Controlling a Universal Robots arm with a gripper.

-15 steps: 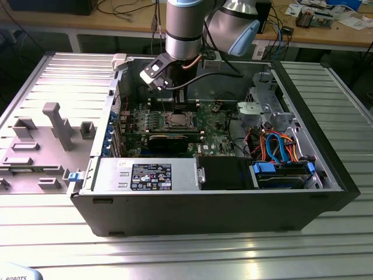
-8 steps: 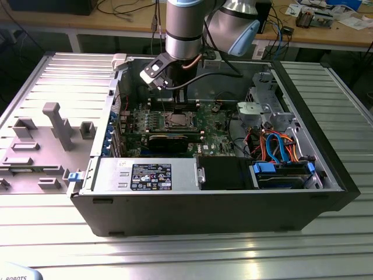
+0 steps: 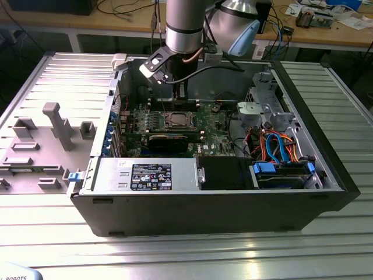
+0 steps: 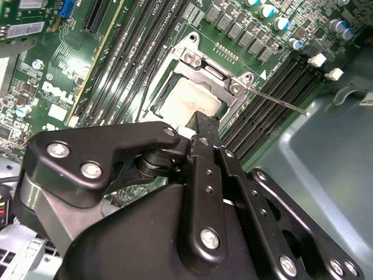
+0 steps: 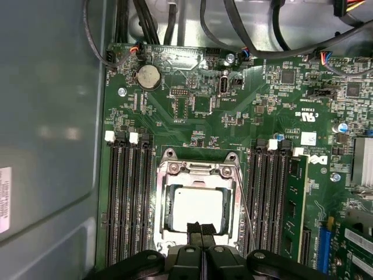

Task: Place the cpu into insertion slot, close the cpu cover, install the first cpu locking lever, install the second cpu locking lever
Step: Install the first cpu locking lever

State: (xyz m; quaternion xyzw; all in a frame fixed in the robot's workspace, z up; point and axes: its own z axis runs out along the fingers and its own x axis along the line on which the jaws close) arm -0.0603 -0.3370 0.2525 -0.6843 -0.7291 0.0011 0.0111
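Inside the computer case [image 3: 204, 210] we judge the only open room to be upward, since memory slots [image 5: 128, 198] flank the cover [image 5: 198, 171] closely on both sides. The cpu [image 5: 198, 207] lies flat inside the cover's cut-out. Our gripper [image 5: 201, 226], jaws pinched together on nothing, hangs at the cover's edge. A sideways slip could scrape the chip or bend the thin lever [image 4: 280, 101].

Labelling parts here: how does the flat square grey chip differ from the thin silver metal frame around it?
The flat square grey chip is a solid, matte plate; the thin silver metal frame is open in the middle and shinier. The frame is larger, ringing the chip. Both are square, metal and lie flat.
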